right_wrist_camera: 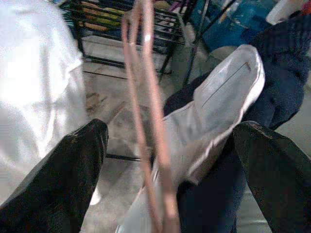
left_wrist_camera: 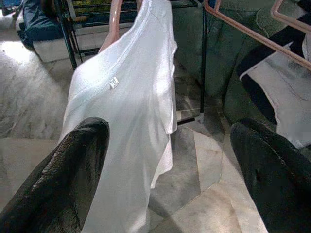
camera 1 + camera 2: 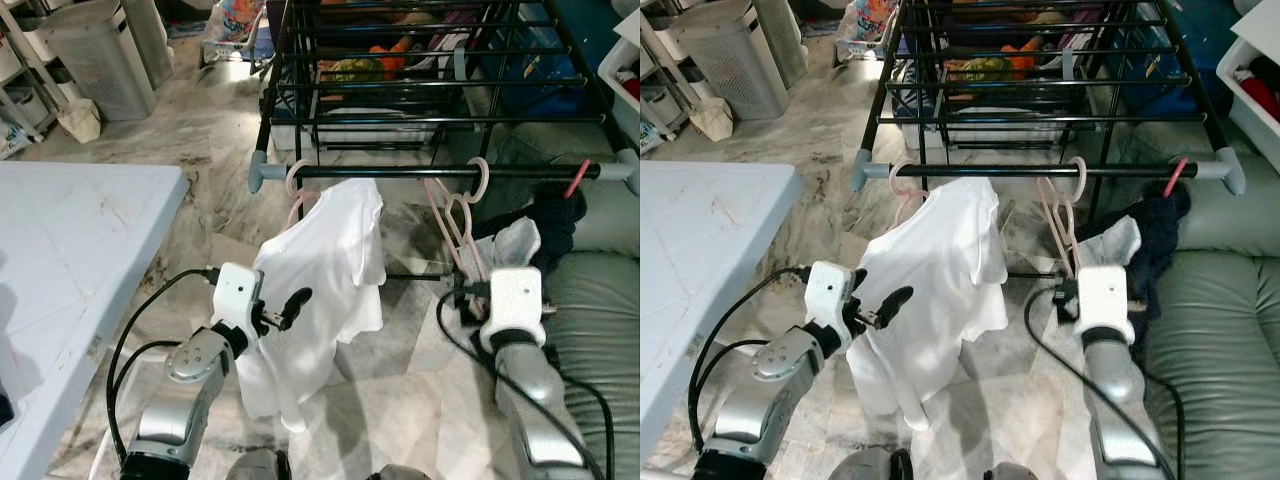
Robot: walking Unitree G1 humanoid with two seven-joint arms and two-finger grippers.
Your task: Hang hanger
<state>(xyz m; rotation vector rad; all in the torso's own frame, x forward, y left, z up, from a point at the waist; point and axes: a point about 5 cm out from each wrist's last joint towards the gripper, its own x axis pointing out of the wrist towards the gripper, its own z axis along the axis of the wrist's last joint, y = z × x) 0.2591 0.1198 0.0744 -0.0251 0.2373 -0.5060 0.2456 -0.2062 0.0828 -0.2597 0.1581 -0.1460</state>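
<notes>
Floor: grey-veined marble floor (image 3: 210,130) under a black drying rack (image 3: 440,120); white table (image 3: 70,250) well left of the rack, green sofa (image 3: 600,300) to its right.
Rack rail: front rail (image 3: 440,171) runs across between grey end caps.
Hanger: pink hanger (image 3: 297,182) hooked on the rail near its left end, carrying a white T-shirt (image 3: 320,290) that hangs below the rail.
Other hanger: bare pink hanger (image 3: 462,215) hooked on the rail right of centre, beside dark clothing (image 3: 550,225).
Left gripper (image 3: 285,310): fingers spread, holding nothing, just beside the shirt.
Right gripper (image 1: 165,165): fingers apart, bare hanger between them; contact cannot be made out.
Hidden: the hanger's shoulders lie under the shirt.
</notes>
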